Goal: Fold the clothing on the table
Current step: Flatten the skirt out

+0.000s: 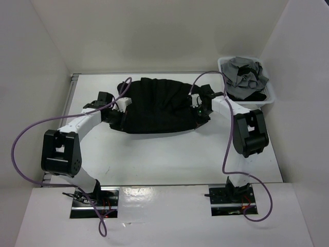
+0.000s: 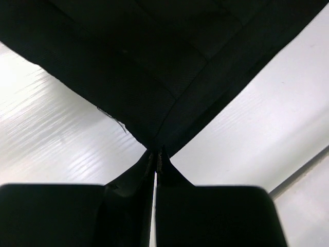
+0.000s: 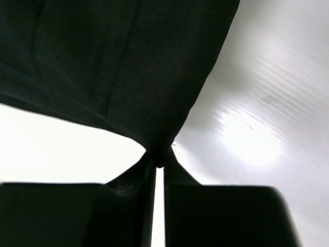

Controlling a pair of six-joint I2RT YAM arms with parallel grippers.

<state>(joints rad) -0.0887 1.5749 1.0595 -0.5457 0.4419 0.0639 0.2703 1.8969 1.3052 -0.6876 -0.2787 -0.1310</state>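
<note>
My left gripper [image 2: 155, 154] is pinching the left end of the clothing [image 1: 157, 105], fingers pressed tight together on the black fabric. The clothing is lying spread across the far middle of the table [image 1: 154, 154], between my two arms. My right gripper [image 3: 159, 157] has its right end between the fingers, which are opening slightly. A white basket [image 1: 271, 98] is sitting at the table's far right corner, holding a grey garment [image 1: 245, 72].
</note>
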